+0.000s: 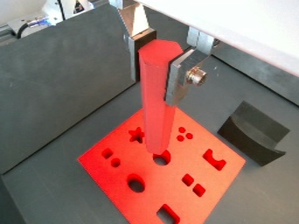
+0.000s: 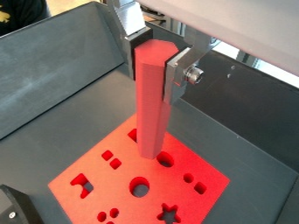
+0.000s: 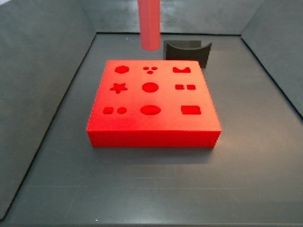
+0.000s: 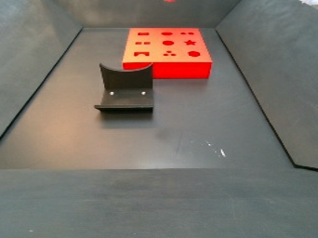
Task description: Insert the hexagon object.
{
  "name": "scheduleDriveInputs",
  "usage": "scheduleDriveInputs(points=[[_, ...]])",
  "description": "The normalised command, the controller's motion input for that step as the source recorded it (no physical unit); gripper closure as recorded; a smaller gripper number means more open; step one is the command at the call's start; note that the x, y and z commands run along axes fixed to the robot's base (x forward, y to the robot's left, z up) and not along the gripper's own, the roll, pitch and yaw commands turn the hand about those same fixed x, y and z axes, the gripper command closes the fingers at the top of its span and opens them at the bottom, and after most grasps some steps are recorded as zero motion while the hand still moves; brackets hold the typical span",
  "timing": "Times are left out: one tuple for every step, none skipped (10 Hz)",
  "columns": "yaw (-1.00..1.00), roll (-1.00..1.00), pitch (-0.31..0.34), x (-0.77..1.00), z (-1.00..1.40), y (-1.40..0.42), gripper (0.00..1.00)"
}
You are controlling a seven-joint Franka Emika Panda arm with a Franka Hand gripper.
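My gripper [image 1: 158, 66] is shut on the hexagon object [image 1: 158, 114], a long bright-red bar with a six-sided top, and holds it upright near its upper end. Both wrist views show this [image 2: 156, 63], with a silver finger [image 2: 177, 74] on each side of the bar [image 2: 152, 114]. The bar hangs above the big flat red block [image 1: 117, 162] with shaped holes, its lower end over the block's middle area. In a side view only the bar [image 3: 148, 22] shows, clear of the block [image 3: 154, 129]; the gripper is out of frame. The hexagon hole [image 3: 122, 68] is at the block's far left corner.
A small dark grey block with a curved notch [image 3: 187, 51] stands just behind the red block and also shows in a side view [image 4: 125, 90] and a wrist view [image 1: 254, 131]. Dark grey walls enclose the floor on all sides.
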Motion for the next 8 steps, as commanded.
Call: scheduleDriveInputs(points=[[-0.21, 0.0, -0.106, -0.16, -0.34, 0.15, 1.0], [-0.07, 0.03, -0.074, 0.09, -0.7, 0.27, 1.0], [-0.08, -0.15, -0.167, 0.1, -0.65, 0.84, 1.0], [-0.01, -0.24, -0.166, 0.13, -0.51, 0.84, 1.0], [0.0, -0.29, -0.164, 0.14, -0.45, 0.85, 1.0], [0.0, -0.39, -0.129, 0.01, -0.36, 0.84, 1.0], [0.0, -0.33, -0.064, -0.2, -0.15, 0.8, 1.0], [-0.03, -0.12, -0.01, -0.49, -0.15, 0.77, 1.0]])
